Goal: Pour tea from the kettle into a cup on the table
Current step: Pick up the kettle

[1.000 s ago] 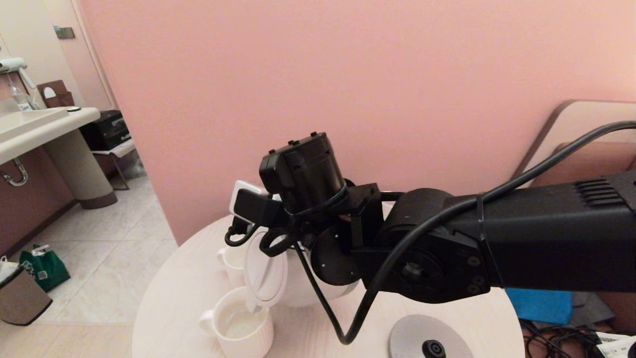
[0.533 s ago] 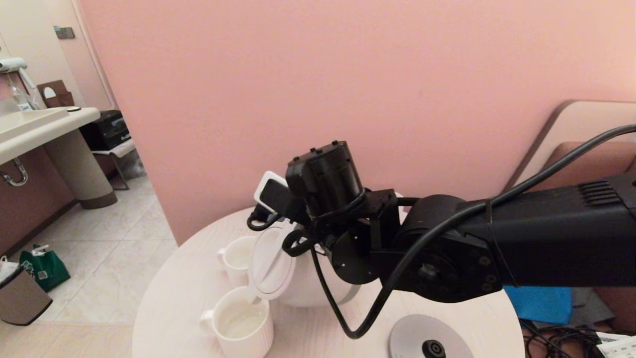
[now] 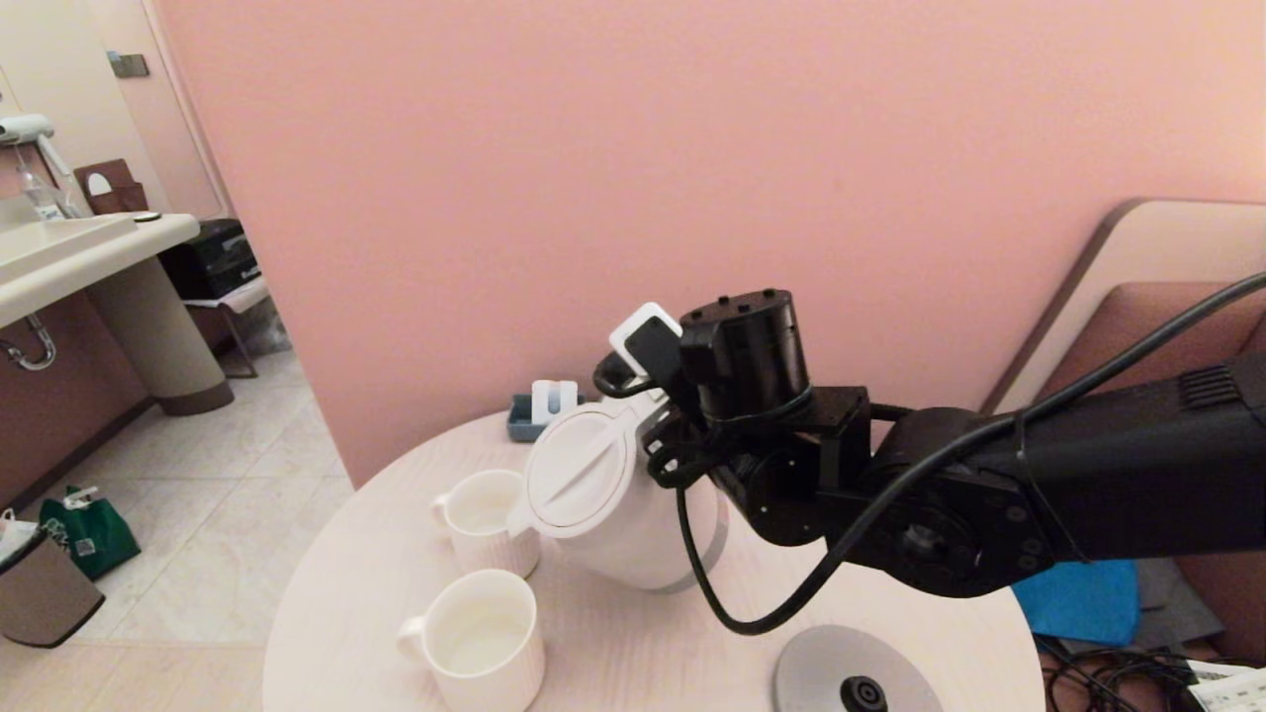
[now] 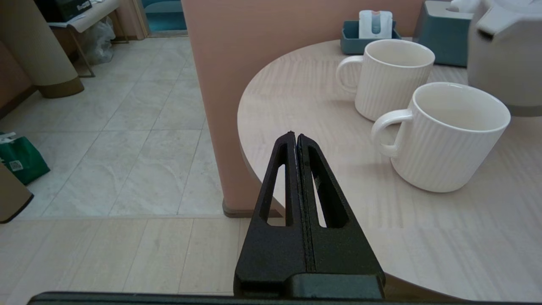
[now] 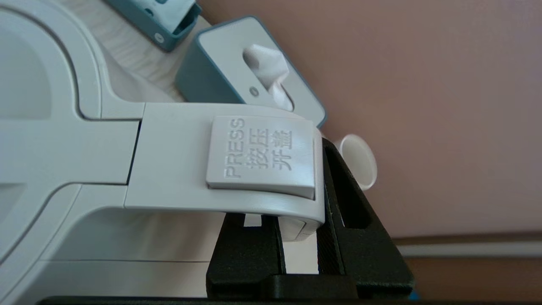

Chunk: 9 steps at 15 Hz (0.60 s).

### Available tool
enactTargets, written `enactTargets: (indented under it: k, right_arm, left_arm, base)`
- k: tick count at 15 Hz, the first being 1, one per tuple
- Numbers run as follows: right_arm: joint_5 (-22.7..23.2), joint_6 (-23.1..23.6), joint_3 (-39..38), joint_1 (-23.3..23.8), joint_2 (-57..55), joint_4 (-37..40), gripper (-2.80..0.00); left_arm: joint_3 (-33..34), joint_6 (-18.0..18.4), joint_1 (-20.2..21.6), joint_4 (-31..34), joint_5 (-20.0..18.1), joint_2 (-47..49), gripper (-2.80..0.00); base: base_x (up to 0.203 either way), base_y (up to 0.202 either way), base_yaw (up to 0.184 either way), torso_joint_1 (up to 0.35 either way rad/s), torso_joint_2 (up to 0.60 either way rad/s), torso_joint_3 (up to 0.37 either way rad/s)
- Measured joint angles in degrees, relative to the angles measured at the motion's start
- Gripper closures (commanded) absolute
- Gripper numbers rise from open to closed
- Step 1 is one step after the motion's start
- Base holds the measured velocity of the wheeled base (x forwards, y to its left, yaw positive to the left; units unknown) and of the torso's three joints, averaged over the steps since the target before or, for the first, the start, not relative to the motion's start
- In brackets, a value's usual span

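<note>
Head view: we hold the kettle (image 3: 618, 514) tilted above the bench (image 3: 633, 653), spout over the far mug (image 3: 487, 519); the cup (image 3: 480, 638) nearer us shows pale liquid, so the pour looks mostly done, with setting down left. Left wrist view: left gripper (image 4: 296, 140) fingers pressed together, empty, idle off the bench edge. Right wrist view: right gripper (image 5: 300, 231) fingers clamp the kettle handle under the PRESS button (image 5: 262, 154).

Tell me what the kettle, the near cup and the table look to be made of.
Kettle: matte white plastic by the look, with moulded seams and an embossed PRESS button; the right gripper clamps its handle. Near cup: likely glazed white ceramic, ribbed wall, soft sheen on rim and handle. Table: pale wood-grain top, possibly laminate; I can't tell which.
</note>
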State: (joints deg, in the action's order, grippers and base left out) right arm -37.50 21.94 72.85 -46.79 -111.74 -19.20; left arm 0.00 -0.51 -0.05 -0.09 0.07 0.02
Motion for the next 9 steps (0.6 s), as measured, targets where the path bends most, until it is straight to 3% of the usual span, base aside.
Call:
enactTargets:
  k: [6,9]
  right_arm:
    - [5.11,-19.56,-11.44,6.67,7.32,-0.48,0.0]
    - [9.15,-26.31,-18.07,12.69,12.16,-2.24,0.0]
  left_arm:
    - [0.0,0.0,0.0,0.02,0.0,0.0,0.0]
    - [0.0,0.0,0.02,0.02,0.02,0.0,0.0]
  base:
    - [0.0,0.0,0.0,0.0,0.0,0.0]
    - [0.0,0.0,0.0,0.0,0.0,0.0]
